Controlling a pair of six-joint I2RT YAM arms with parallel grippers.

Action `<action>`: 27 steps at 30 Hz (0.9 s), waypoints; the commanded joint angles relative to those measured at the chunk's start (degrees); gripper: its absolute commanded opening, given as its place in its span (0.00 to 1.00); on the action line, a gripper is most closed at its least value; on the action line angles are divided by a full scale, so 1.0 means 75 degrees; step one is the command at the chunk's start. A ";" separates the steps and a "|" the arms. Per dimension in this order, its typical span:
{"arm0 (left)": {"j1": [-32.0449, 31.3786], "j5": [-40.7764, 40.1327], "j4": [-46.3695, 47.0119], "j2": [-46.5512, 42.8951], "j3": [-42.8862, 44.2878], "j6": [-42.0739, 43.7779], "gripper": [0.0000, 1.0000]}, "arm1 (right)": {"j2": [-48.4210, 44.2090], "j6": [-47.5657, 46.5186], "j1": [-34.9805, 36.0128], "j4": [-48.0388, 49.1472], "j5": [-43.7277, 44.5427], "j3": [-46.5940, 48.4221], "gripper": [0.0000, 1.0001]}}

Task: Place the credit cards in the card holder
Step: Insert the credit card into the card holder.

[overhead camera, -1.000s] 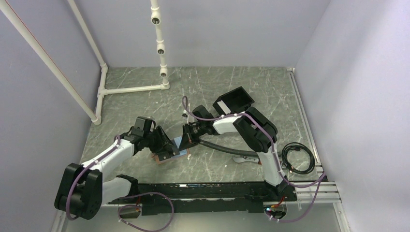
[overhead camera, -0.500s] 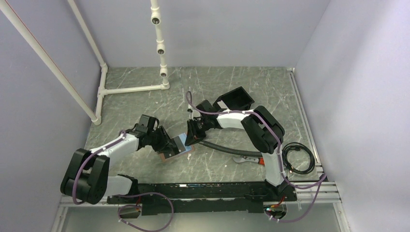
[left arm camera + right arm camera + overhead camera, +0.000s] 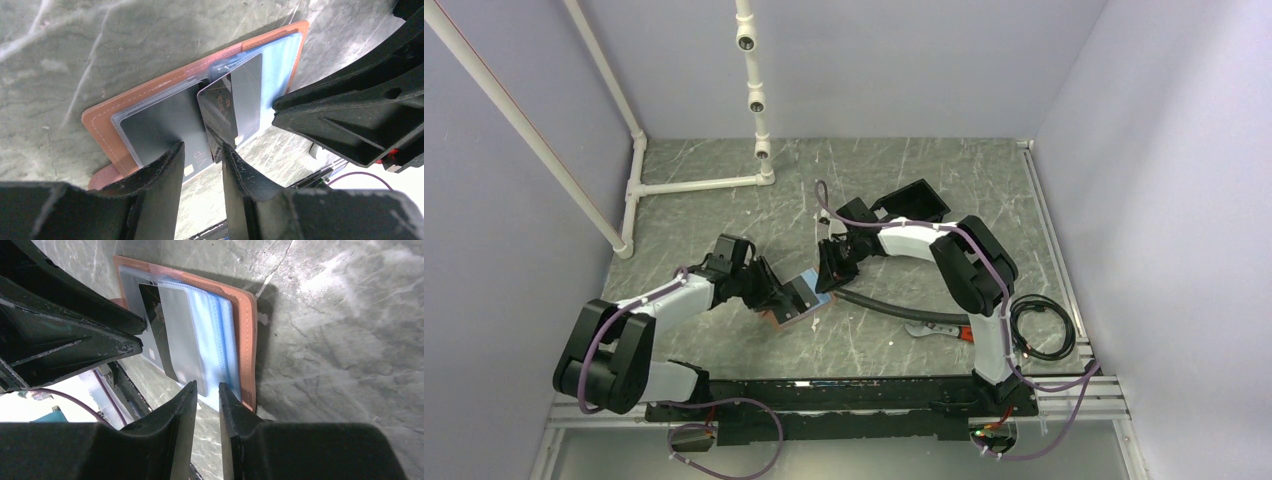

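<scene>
The card holder (image 3: pixel 802 300) lies open on the tabletop (image 3: pixel 724 210), near the middle of the top view, between the two arms. In the left wrist view its brown edge runs from lower left to upper right, and a grey card (image 3: pixel 160 125) is already tucked inside it. A dark card (image 3: pixel 225 107) lies on the holder, not held by the left end effector (image 3: pixel 200 146), whose fingers are part open at its near edge. The card is tilted, with its far end over the middle of the holder, and it is not yet pushed in. The right end effector (image 3: pixel 207 386) is seen low in the right wrist view, at the other side of the holder, with its fingers nearly together over the light blue pockets (image 3: pixel 215 330). Whether a pocket edge is pinched there cannot be told. The step in hand is judged to be sliding the dark card into a pocket. To do it well, the card should be laid flatter, lined up with the pocket mouth, then pushed slowly and straight. The holder should be stopped from sliding by the right end effector. If the card is pushed at a slant, it could be bent, or the holder could be shoved away.
</scene>
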 commanded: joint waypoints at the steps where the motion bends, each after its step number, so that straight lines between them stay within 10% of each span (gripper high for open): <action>1: -0.0035 0.0109 0.0464 0.0274 0.0335 0.0021 0.39 | -0.0116 -0.0468 -0.0107 -0.0427 0.0733 0.0110 0.27; 27: -0.0738 0.0112 0.1017 0.1669 0.1483 -0.0291 0.33 | 0.0145 -0.0384 -0.0182 -0.0275 0.0527 0.0189 0.23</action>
